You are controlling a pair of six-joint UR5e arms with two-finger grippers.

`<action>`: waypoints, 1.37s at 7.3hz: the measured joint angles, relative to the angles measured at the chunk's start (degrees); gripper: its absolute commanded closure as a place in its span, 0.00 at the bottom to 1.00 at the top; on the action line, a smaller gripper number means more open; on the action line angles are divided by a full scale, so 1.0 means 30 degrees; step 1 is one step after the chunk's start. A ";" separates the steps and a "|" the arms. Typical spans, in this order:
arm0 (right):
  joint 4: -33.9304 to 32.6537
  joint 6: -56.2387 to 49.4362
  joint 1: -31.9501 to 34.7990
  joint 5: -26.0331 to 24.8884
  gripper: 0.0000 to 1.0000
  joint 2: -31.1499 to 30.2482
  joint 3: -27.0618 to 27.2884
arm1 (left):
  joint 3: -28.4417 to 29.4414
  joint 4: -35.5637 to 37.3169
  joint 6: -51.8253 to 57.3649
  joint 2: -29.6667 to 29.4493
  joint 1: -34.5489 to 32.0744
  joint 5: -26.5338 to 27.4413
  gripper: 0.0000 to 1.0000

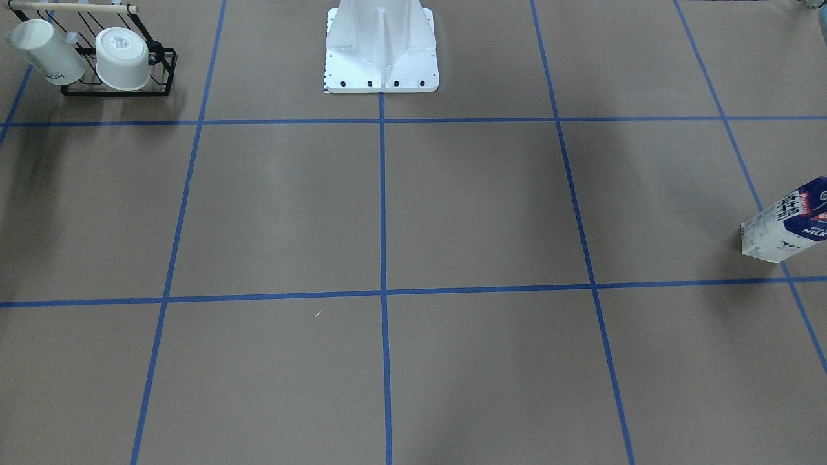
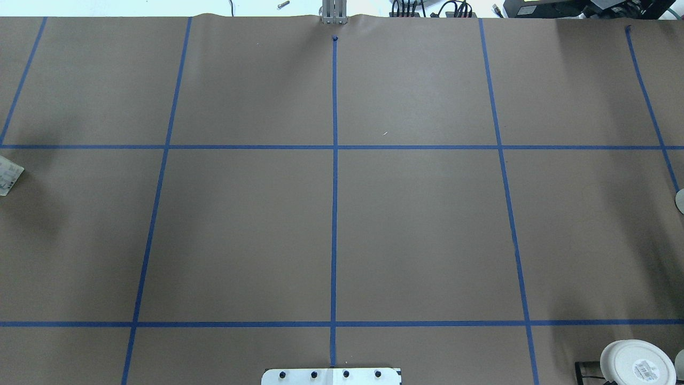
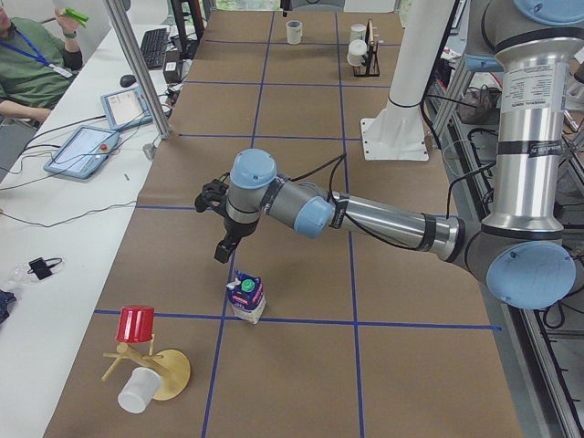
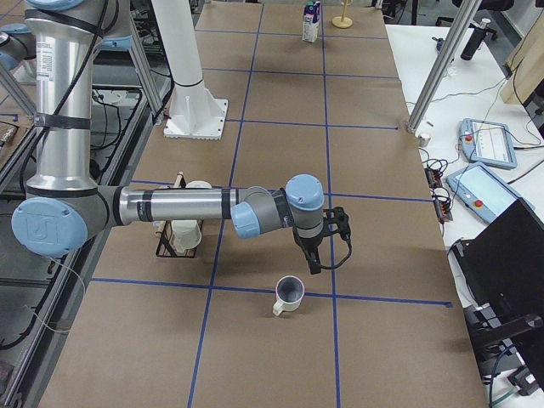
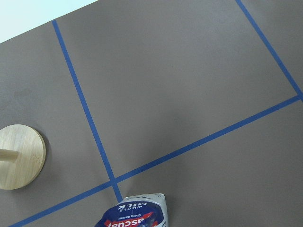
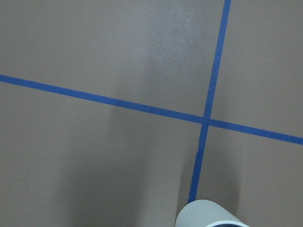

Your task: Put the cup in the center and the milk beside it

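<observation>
The cup (image 4: pixel 289 293), a plain white mug with a dark inside, stands on the brown table near a blue tape crossing, far from the center (image 2: pixel 335 235). My right gripper (image 4: pixel 315 262) hangs just above and beside it; I cannot tell whether it is open. The cup's rim shows at the bottom of the right wrist view (image 6: pixel 208 217). The milk (image 3: pixel 246 299), a navy and white carton with a green cap, stands at the table's other end (image 1: pixel 785 223). My left gripper (image 3: pixel 224 249) hovers just above and behind it; I cannot tell its state. The carton's top shows in the left wrist view (image 5: pixel 135 215).
A black wire rack (image 1: pixel 116 61) with a lettered mug and a bowl-like cup stands by the right arm's side (image 4: pixel 180 228). A wooden mug tree (image 3: pixel 151 360) with a red cup and a white cup stands near the milk. The robot's base (image 1: pixel 381 55) is bolted at the table's edge.
</observation>
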 measured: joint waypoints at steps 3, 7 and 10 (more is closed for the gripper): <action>0.1438 0.0435 -0.1561 -0.1625 0.54 -0.0837 -0.0616 | -0.0026 -0.0053 -0.0007 -0.0098 0.0003 0.0000 0.02; 0.1514 -0.0233 -0.1800 -0.2423 1.00 -0.1539 -0.0835 | -0.0031 -0.0060 -0.0005 -0.0122 0.0003 -0.0002 0.02; 0.1440 -0.0314 -0.1790 -0.2224 1.00 -0.0957 -0.0237 | 0.0024 -0.0061 0.0012 -0.0119 0.0003 -0.0012 0.02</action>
